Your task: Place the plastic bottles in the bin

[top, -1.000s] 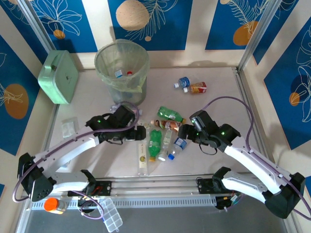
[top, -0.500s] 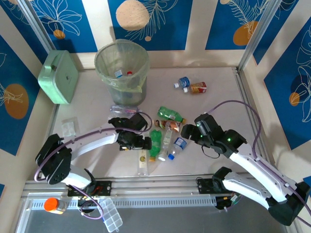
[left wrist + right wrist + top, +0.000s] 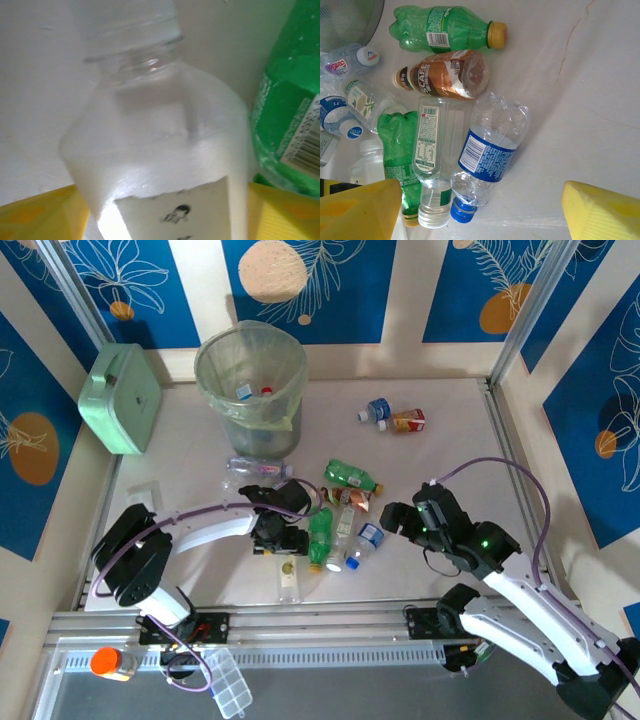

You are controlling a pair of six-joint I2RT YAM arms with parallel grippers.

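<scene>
A clear bottle (image 3: 160, 150) is being closed on by the left claw (image 3: 165, 215) for the bin (image 3: 232, 415), while the right claw (image 3: 480, 210) is held wide over other bottles (image 3: 487, 155).

Clear bottle (image 3: 160, 150) between yellow pads (image 3: 35, 215); green bottle (image 3: 290, 100) beside.

Bright, even light is thrown from above in the top view, and only soft, faint shadows are cast beneath the arms on the pale bench (image 3: 450, 440). In the left wrist view the clear bottle (image 3: 160, 150) is seen very close, blurred and washed out by glare. The right wrist view is sharp at centre, while the right pincer (image 3: 480, 212) is rendered softer at the lower corners.
</scene>
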